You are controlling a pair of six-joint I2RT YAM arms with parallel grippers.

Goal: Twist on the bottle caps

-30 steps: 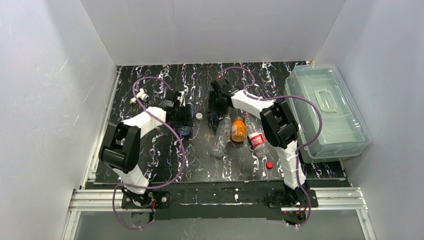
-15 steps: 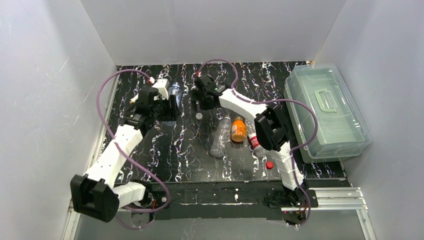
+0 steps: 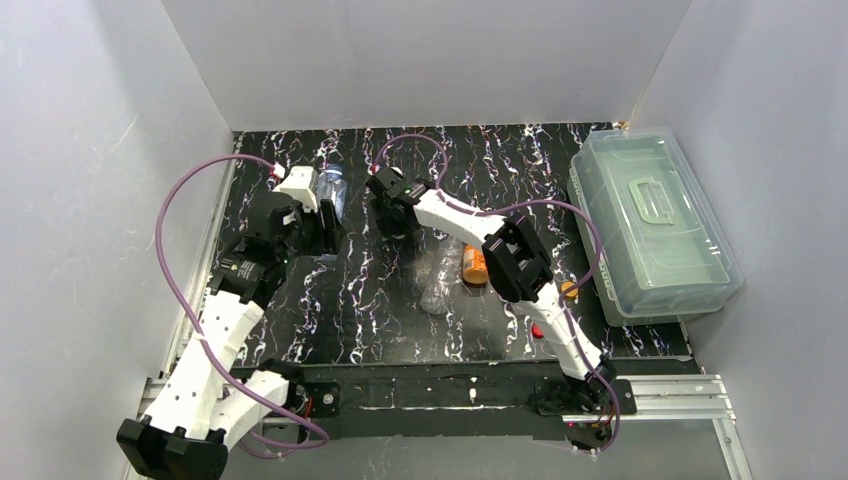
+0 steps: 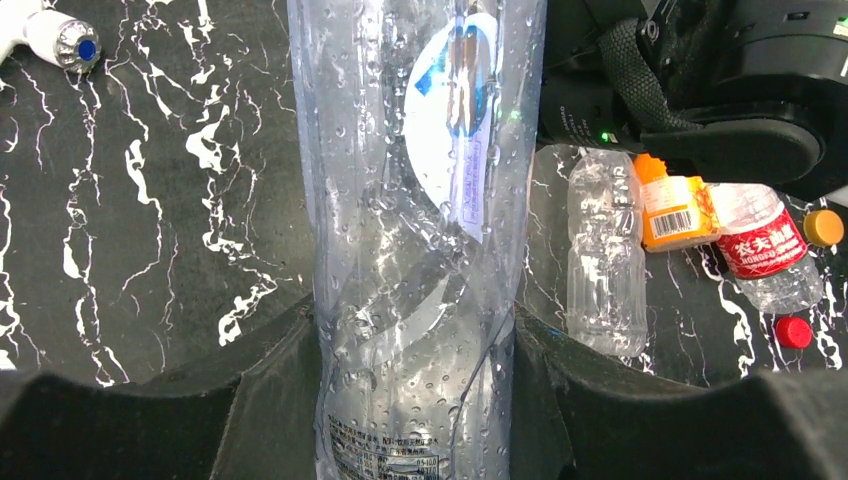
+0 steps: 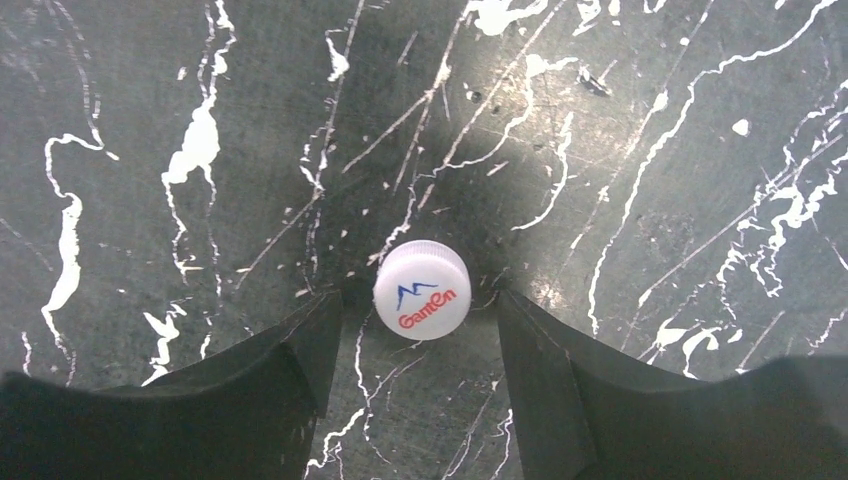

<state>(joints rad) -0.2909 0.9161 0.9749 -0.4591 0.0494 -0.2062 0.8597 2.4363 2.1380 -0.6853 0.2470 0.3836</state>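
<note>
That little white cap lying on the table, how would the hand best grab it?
By its round side wall, coming straight down from above. The white cap lies flat on the table, printed top up, so only its rim offers opposite faces. The right hand hangs over it, open, a finger on each side.

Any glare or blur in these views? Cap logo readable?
Left wrist: sharp, but droplets and bright glints cover the clear bottle. Right wrist: in focus, white cap logo legible. Top external: even light, no harsh shadows.

White cap [image 5: 421, 290] lies logo up; red cap [image 4: 793, 332], orange cap [image 4: 823, 227] loose.
</note>
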